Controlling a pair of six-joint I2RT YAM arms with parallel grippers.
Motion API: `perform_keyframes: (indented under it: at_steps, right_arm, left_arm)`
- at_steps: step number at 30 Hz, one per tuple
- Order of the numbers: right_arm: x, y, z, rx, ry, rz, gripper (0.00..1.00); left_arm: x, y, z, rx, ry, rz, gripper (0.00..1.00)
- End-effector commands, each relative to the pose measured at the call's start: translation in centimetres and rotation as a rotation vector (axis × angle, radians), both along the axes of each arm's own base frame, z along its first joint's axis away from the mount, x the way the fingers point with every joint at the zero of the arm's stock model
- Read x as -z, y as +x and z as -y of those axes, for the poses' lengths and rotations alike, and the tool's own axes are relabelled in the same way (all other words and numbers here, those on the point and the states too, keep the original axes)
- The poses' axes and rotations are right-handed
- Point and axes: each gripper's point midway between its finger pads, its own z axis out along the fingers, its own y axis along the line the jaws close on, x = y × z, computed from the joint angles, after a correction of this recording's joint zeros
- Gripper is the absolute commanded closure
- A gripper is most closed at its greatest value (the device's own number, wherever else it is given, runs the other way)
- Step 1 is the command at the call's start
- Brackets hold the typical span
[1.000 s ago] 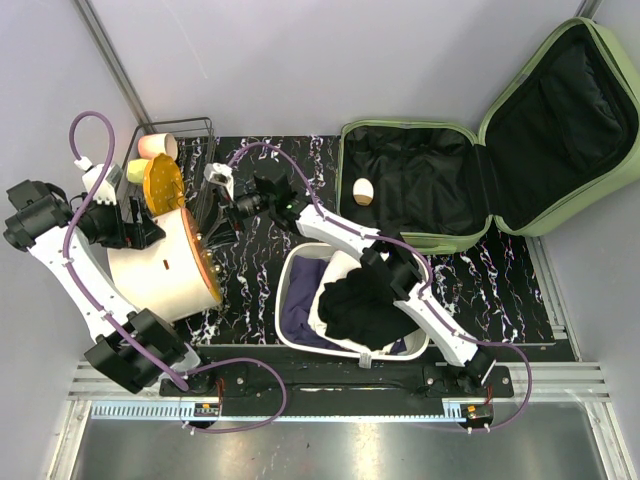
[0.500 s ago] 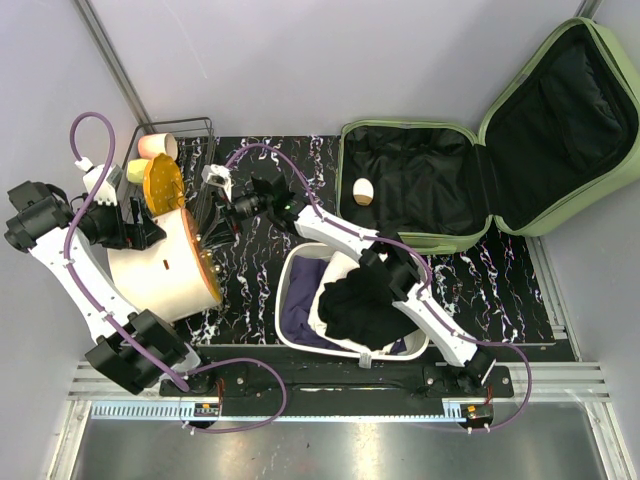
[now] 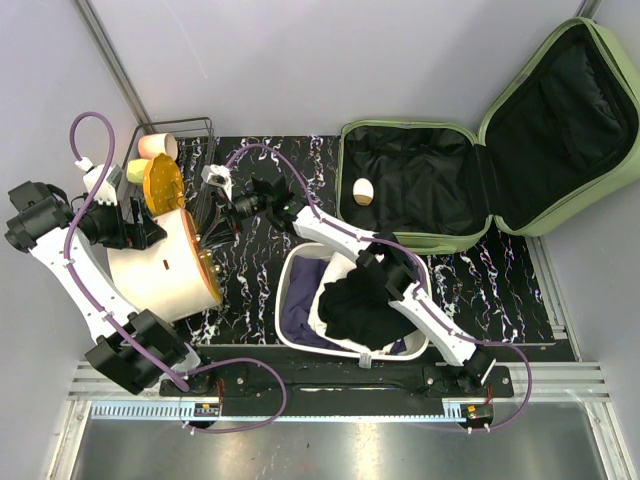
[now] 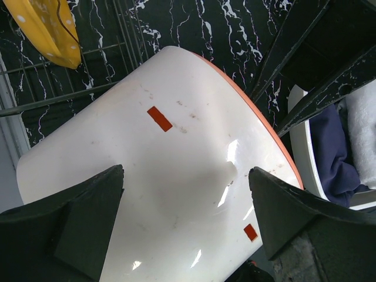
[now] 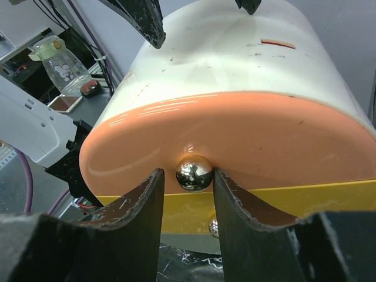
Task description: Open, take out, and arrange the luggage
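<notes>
The luggage [image 3: 440, 242], olive green with black lining, lies open at the back right with its lid [image 3: 560, 120] leaning up. A small white egg-shaped thing [image 3: 364, 191] rests inside. A white rounded cabinet [image 3: 160, 270] lies at the left. My right gripper [image 5: 188, 176] is shut on the shiny metal knob [image 5: 194, 172] of its orange drawer front [image 5: 235, 135]. In the top view that gripper [image 3: 213, 222] sits at the cabinet's front. My left gripper [image 4: 188, 205] stands open wide over the cabinet's white shell [image 4: 153, 170].
A white bin [image 3: 300, 268] with dark clothes [image 3: 360, 305] sits under my right arm. A wire rack [image 3: 185, 130] at the back left holds a yellow dish [image 3: 162, 182] and a pink cup [image 3: 158, 146]. A yellow drawer front [image 5: 294, 205] has a second knob [image 5: 214, 226].
My right gripper's jaws have narrowed onto the knob and its arm has edged slightly left. The left arm and the luggage have not moved.
</notes>
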Motion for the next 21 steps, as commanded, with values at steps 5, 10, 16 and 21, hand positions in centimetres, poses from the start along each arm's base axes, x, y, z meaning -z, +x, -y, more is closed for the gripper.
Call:
perform_keyframes:
  at_steps: [5, 10, 16, 21]
  right_arm:
    - [-1.4, -1.5, -0.7, -0.056, 0.072, 0.04, 0.54]
    - [-1.4, -1.0, -1.0, -0.022, 0.069, 0.035, 0.53]
    - [-1.5, -0.3, -1.4, 0.023, 0.06, 0.028, 0.45]
    - [-1.7, -0.4, -1.4, 0.02, 0.067, 0.035, 0.4]
  left_arm:
    - [0.0, -2.4, 3.3, 0.024, -0.134, -0.077, 0.09]
    - [0.1, -2.4, 3.3, 0.022, -0.135, -0.08, 0.09]
    - [0.1, -2.4, 3.3, 0.025, -0.139, -0.079, 0.09]
    - [0.1, -2.3, 3.3, 0.025, -0.137, -0.077, 0.09]
